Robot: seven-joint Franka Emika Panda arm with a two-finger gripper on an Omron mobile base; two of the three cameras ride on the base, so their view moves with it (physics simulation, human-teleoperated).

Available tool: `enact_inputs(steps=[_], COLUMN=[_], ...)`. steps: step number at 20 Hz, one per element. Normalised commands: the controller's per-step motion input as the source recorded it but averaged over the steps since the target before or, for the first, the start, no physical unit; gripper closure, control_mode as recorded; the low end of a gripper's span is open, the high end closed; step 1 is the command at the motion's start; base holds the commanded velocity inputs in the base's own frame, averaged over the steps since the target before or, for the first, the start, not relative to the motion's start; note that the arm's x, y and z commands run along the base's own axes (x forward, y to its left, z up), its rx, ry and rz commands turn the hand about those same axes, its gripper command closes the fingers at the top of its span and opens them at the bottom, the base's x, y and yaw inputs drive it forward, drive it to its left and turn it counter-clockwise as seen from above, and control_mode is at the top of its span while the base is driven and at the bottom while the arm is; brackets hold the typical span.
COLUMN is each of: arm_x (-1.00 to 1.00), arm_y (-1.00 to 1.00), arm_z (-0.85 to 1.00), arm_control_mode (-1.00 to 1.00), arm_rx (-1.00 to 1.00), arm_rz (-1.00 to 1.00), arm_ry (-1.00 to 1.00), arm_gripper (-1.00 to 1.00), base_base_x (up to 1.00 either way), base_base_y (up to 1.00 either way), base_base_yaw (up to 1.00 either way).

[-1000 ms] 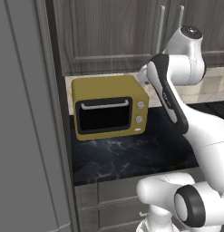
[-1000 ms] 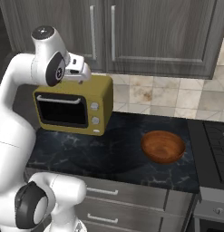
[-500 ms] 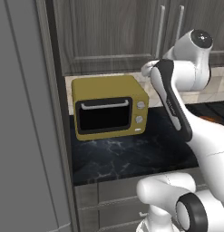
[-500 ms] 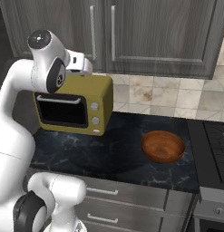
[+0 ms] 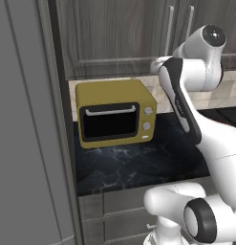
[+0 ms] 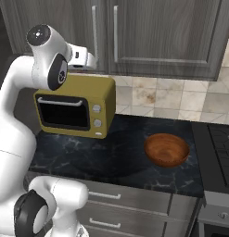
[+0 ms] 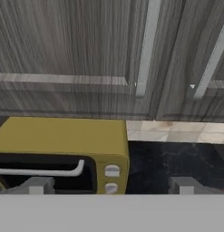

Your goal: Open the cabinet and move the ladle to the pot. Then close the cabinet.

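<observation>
In the left base view, the arm is reaching up toward the cabinet (image 5: pixel 114 38), whose doors are sitting shut above a yellow microwave (image 5: pixel 114 117) on the dark worktop (image 5: pixel 138 165).

In the right base view, the gripper (image 6: pixel 90 60) is hovering above the microwave (image 6: pixel 76 109), just before the cabinet (image 6: pixel 162 37); a wooden bowl (image 6: pixel 166 149) is resting on the worktop (image 6: pixel 116 152).

In the hand view, the fingers (image 7: pixel 36 185) are standing wide apart, holding nothing, facing the silver handle (image 7: pixel 147 47).
</observation>
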Motion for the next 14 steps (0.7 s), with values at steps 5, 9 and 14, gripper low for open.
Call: enact_inputs(steps=[5,9,14], arm_x=[0.19,0.28,0.41], arm_y=[-0.14,-0.16,-0.10], arm_z=[0.20,0.01,0.00], arm_control_mode=[-1.00,-1.00,-1.00], arm_rx=[0.00,0.00,0.00], arm_rz=[-0.03,-0.03,-0.02], arm_ry=[0.00,0.00,0.00], arm_gripper=[-1.00,-1.00,-1.00], base_base_x=[0.00,0.00,0.00], base_base_y=[0.00,0.00,0.00], base_base_yaw=[0.00,0.00,0.00])
